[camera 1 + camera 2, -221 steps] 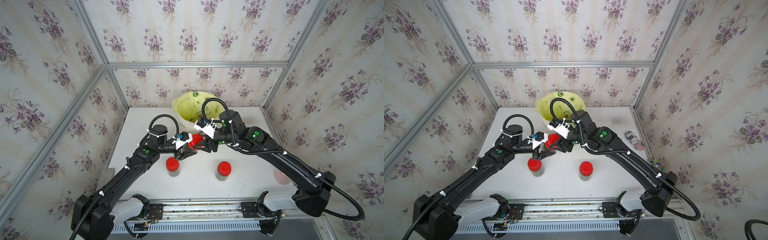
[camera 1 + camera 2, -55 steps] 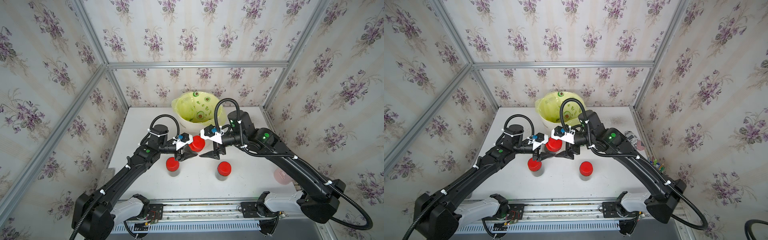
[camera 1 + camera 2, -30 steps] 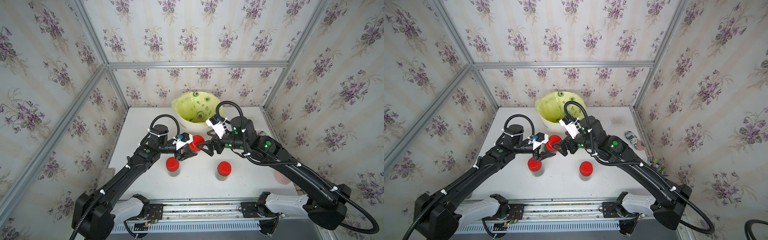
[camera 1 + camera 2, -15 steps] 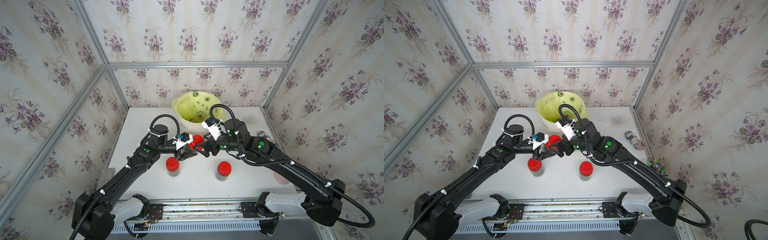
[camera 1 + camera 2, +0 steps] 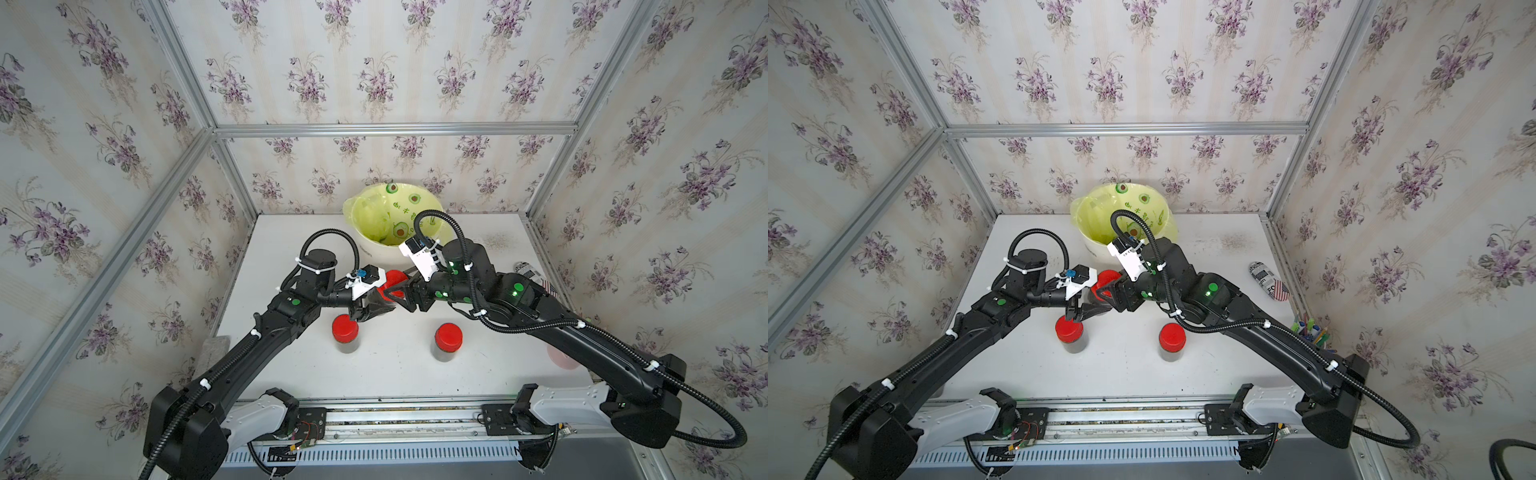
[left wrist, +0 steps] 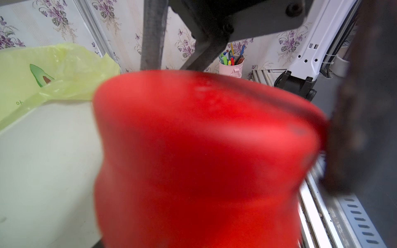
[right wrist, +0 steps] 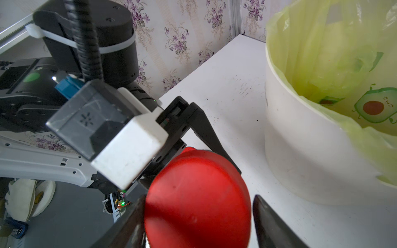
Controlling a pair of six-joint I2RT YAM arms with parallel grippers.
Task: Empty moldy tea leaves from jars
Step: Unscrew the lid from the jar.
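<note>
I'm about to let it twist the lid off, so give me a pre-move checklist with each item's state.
1. Clamp of left end effector on held jar: ok.
2. Straddle of right end effector around red lid: ok.
3. Squeeze on lid: not ok, gap beside one finger.
4. Lid loosened: cannot tell.
5. Open bin, liner in place: ok.
6. Both standing jars upright, capped: ok.

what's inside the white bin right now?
Only its yellow-green avocado-print liner shows inside the white bin. The bottom is partly hidden by liner folds and the right arm, so anything lying there cannot be told.
</note>
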